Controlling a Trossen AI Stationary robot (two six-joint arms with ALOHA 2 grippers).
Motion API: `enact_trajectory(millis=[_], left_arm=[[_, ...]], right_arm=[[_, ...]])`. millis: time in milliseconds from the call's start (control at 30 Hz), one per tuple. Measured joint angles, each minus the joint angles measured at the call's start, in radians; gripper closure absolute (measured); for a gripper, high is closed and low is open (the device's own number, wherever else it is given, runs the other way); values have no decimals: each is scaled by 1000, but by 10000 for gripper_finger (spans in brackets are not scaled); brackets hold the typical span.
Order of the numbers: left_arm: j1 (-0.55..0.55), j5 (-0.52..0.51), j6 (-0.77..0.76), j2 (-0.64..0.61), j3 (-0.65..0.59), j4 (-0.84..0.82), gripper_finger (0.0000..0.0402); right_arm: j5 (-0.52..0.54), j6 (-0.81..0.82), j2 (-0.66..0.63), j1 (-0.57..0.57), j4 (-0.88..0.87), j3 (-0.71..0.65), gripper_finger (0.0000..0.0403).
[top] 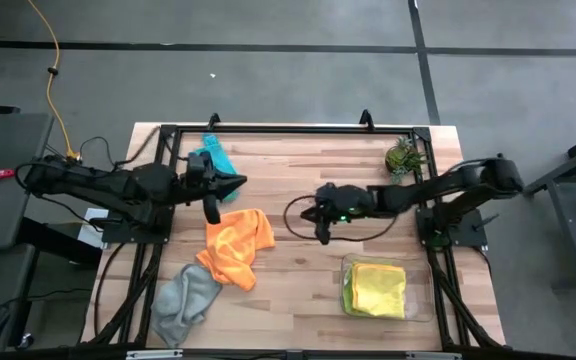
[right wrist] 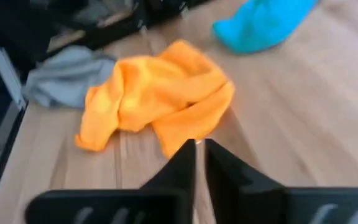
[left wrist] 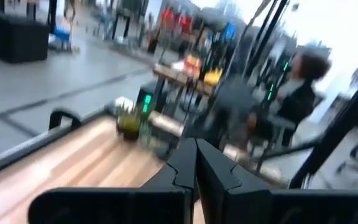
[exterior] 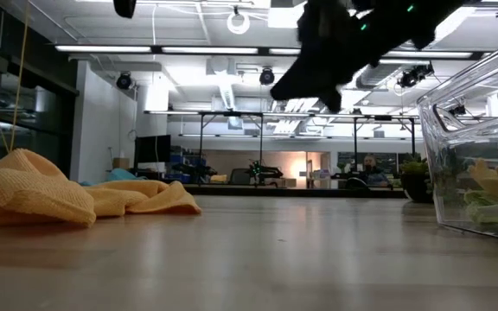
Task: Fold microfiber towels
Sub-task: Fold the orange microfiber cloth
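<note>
An orange towel (top: 236, 245) (right wrist: 160, 93) lies crumpled on the wooden table, left of centre. A grey towel (top: 186, 300) (right wrist: 67, 74) lies bunched near the front left, touching it. A teal towel (top: 213, 155) (right wrist: 260, 22) lies at the far left. A yellow towel (top: 380, 288) lies folded in the clear tray (top: 428, 305) on a lime green one (top: 348, 292). My left gripper (top: 240, 183) (left wrist: 196, 144) hovers shut above the table, just past the orange towel's far edge. My right gripper (top: 308, 212) (right wrist: 199, 144) hovers shut, right of the orange towel, pointing at it with nothing between its fingers.
A small potted plant (top: 403, 157) stands at the far right corner. The tray (exterior: 482, 155) sits at the front right. Bare wood (top: 298, 290) lies between the orange towel and the tray. A dark metal frame (top: 268, 130) borders the table.
</note>
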Motion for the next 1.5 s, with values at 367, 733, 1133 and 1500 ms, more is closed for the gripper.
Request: enact_trajectory(millis=[367,733,1133,1500], left_arm=[[5,-7,9,-11,0,-5,401],[5,-11,8,-16,0,-35,401],[6,-69,45,-15,0,-118,402],[6,-183,-95,45,0,-346,402]], right_arm=[[-194,-63,479,-5,117,281,397],[-204,-106,670,-5,-254,555,402],[-47,-434,541,-51,-870,552,403],[26,-618,431,-119,-1161,407,403]])
